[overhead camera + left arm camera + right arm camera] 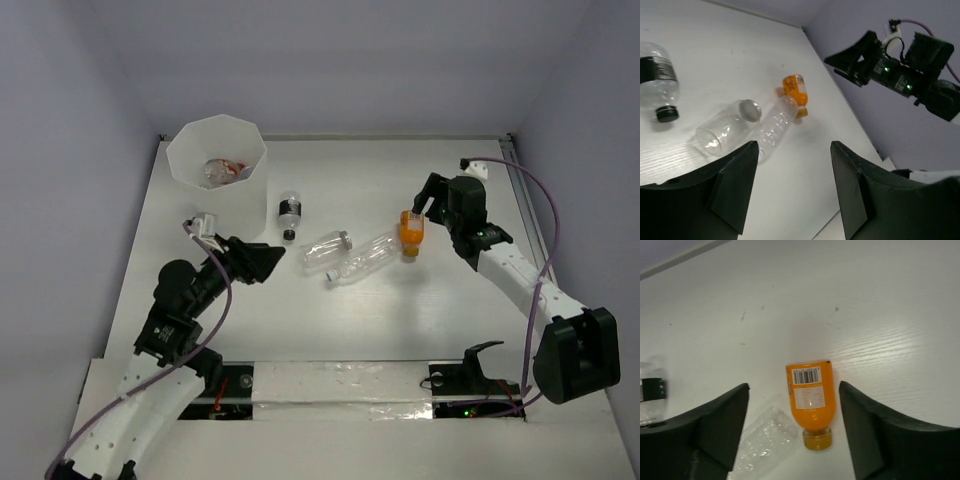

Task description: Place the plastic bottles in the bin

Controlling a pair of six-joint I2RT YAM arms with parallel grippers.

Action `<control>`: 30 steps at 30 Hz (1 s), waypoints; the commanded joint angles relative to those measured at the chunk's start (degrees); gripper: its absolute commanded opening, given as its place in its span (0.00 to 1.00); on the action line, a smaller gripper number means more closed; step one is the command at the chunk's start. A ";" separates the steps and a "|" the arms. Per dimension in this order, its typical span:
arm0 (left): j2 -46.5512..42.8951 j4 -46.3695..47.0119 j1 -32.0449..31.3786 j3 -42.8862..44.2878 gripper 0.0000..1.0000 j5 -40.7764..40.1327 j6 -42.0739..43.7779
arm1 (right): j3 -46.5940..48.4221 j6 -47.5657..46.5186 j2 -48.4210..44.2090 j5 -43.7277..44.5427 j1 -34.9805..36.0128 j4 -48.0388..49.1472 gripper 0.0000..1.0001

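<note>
Four bottles [365, 260] lay on the table [400, 330]; more sat in the bin [188, 172]. Our right gripper [793, 386] hung apart over the orange bottle [810, 400], apparently aligned for grasping; our left gripper [794, 146], likewise apart, faced the clear pair [730, 130].

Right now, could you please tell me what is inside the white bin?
At the bottom of the bin lies what looks like a clear red-capped bottle. Whether more lie beside or under it cannot be seen from this view.
</note>
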 commanded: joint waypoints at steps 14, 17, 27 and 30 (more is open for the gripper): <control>36.93 17.42 -35.61 9.42 0.79 -27.96 13.09 | 11.24 -7.73 18.10 -16.47 -4.76 -10.40 1.00; 39.04 20.07 -36.13 9.42 0.79 -27.43 15.55 | 15.29 -9.05 23.82 -17.96 -5.29 -13.04 1.00; 50.98 17.70 -36.14 16.26 0.85 -25.67 26.01 | 28.04 -12.04 34.89 -18.94 -5.90 -25.26 0.96; 56.17 17.00 -36.14 19.08 0.87 -25.58 27.16 | 29.10 -13.01 35.87 -18.94 -5.90 -28.70 0.93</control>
